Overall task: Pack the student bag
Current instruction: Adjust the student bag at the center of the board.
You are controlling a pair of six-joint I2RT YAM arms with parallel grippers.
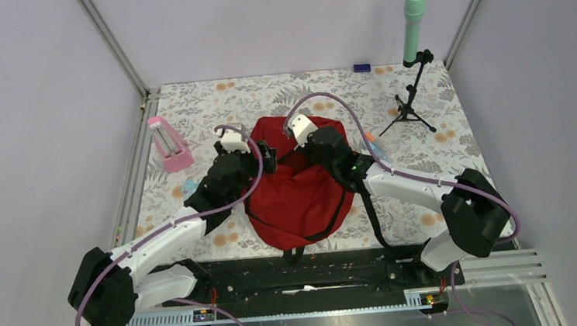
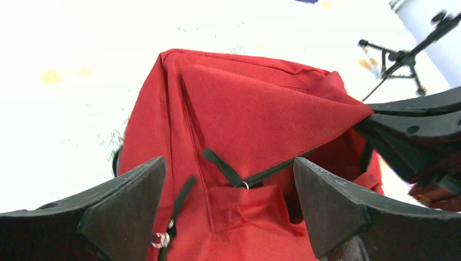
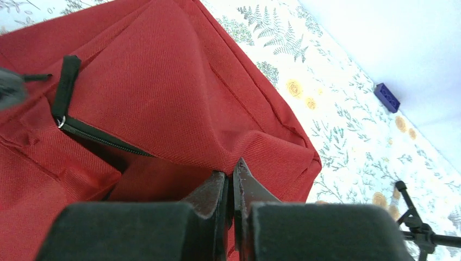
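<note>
Red student bag [image 1: 300, 197] lies on the table [image 1: 210, 99] between both arms, its zip [image 2: 277, 169] partly open. We see the right gripper [image 3: 232, 190] pinched tight on the fabric lip of the opening and the left gripper [image 2: 228, 163] spread wide over the zip pull, holding nothing. We judge packing barely begun: the pink case [image 1: 169, 143] sits outside, well apart from the bag.

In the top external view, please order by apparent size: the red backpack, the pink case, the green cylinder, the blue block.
1. The red backpack, largest by far.
2. The pink case and the green cylinder look alike; the cylinder sits raised on a stand, nearer the camera, so unranked.
3. The blue block, smallest.
</note>
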